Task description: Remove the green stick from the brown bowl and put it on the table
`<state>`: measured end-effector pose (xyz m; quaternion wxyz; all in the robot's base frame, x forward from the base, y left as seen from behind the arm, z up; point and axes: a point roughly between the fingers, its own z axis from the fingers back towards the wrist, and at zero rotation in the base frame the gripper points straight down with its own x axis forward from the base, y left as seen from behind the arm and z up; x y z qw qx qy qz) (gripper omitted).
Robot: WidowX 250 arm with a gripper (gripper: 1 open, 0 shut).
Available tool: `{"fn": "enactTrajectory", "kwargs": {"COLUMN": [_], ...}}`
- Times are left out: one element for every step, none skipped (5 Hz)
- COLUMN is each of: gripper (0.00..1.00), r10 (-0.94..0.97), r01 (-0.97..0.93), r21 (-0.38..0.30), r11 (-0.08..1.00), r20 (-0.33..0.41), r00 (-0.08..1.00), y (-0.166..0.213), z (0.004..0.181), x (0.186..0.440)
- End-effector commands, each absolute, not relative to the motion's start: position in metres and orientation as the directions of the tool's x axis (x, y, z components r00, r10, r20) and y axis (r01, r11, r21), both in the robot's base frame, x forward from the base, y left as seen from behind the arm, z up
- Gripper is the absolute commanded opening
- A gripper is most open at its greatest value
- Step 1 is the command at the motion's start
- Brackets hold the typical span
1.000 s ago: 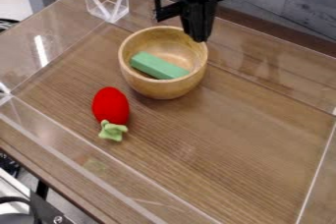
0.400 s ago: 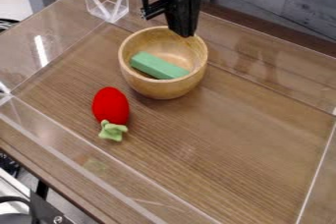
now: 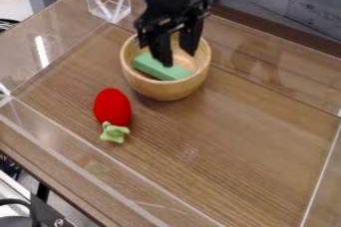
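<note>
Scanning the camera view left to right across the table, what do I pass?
Red strawberry toy → green stick lying in the brown bowl, with the open gripper straddling it from above → bare tabletop out to the right acrylic wall.

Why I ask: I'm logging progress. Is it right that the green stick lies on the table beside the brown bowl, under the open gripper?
Not quite: in the camera view the green stick lies inside the brown bowl, not on the table. The open gripper is indeed above it.
</note>
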<state>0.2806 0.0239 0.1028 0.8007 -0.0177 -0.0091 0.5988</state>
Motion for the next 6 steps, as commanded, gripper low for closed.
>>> {"fn": "enactTrajectory", "kwargs": {"gripper": [1.00, 1.00, 1.00, 1.00, 1.00, 1.00], "r10": [0.960, 0.960, 0.961, 0.963, 0.965, 0.964], "r01": [-0.954, -0.954, -0.956, -0.960, -0.962, -0.964], "r21": [-0.108, -0.109, -0.106, -0.105, -0.103, -0.102], "r11": [0.281, 0.279, 0.274, 0.261, 0.251, 0.247], "r20": [0.048, 0.061, 0.076, 0.092, 0.109, 0.125], "r00": [0.277, 0.273, 0.267, 0.252, 0.240, 0.234], "y": [0.032, 0.040, 0.048, 0.057, 0.065, 0.072], "z": [0.117, 0.115, 0.110, 0.105, 0.099, 0.088], "x": [0.287, 0.290, 0.295, 0.298, 0.302, 0.309]}}
